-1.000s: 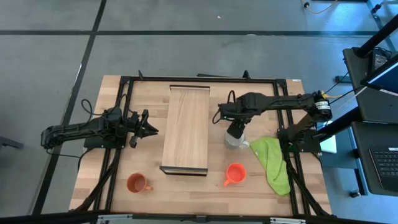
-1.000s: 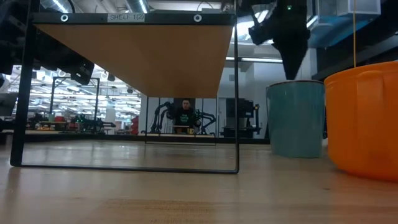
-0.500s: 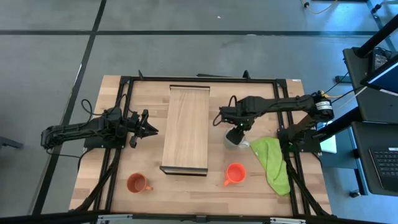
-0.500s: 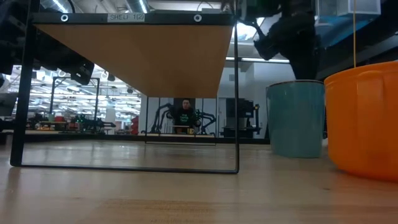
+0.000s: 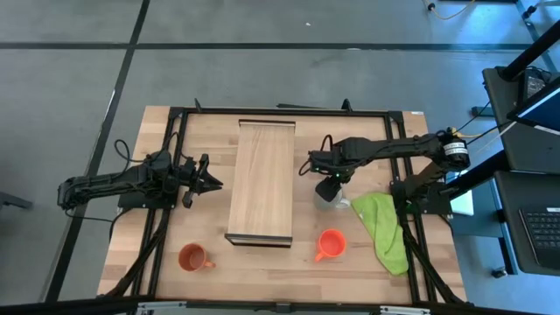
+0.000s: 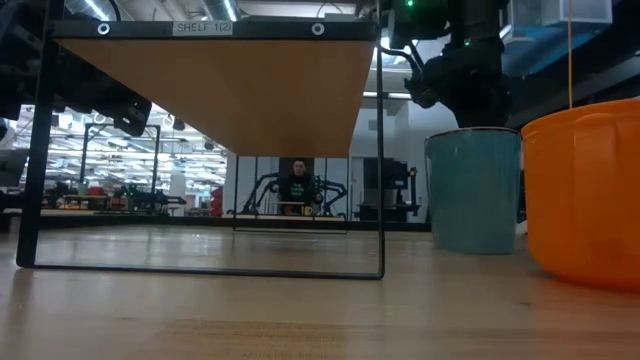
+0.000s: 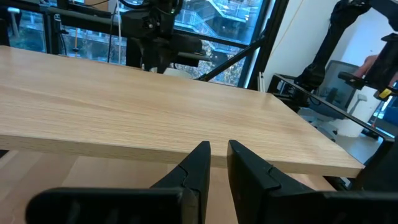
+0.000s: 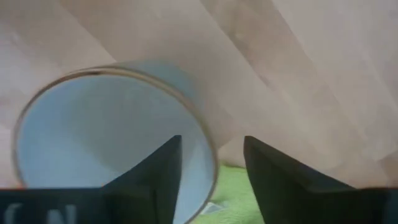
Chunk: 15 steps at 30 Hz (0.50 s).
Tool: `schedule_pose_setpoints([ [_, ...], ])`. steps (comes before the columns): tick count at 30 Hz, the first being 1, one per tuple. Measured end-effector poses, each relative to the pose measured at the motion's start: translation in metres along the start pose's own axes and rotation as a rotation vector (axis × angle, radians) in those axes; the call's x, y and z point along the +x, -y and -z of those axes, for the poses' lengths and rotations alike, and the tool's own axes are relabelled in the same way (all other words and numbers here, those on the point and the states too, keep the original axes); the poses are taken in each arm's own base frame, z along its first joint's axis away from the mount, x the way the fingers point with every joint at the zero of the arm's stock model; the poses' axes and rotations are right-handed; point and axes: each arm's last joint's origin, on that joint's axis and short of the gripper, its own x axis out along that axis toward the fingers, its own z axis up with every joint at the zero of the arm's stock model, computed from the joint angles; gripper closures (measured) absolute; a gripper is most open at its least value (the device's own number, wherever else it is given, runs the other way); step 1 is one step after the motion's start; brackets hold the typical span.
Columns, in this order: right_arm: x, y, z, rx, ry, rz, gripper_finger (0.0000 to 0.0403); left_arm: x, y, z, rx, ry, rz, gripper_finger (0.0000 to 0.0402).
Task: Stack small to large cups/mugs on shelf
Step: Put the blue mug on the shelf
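The step in hand looks like the first pickup: the right claw (image 8: 208, 168) straddles the rim of the grey-green mug (image 5: 327, 196), one finger inside, one outside, gap wide, not yet gripping; closing on the wall should come next. The mug stands on the desk (image 5: 157, 254) beside the shelf (image 5: 262, 175), its white inside empty. The left claw (image 7: 214, 163), nearly closed and holding nothing, waits left of the shelf.

Green cloth (image 5: 384, 226) on wooden table (image 5: 411, 140)
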Motion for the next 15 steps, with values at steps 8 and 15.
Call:
schedule_pose_setpoints([
  [8,0.0,0.008,-0.005,-0.027,-0.004,0.004,0.0355,0.0,0.0,0.0,0.0,0.0,0.0,0.0351],
  [15,-0.001,0.016,-0.012,-0.089,0.0,-0.016,0.0377,0.0,0.0,0.0,0.0,0.0,0.0,0.0351],
])
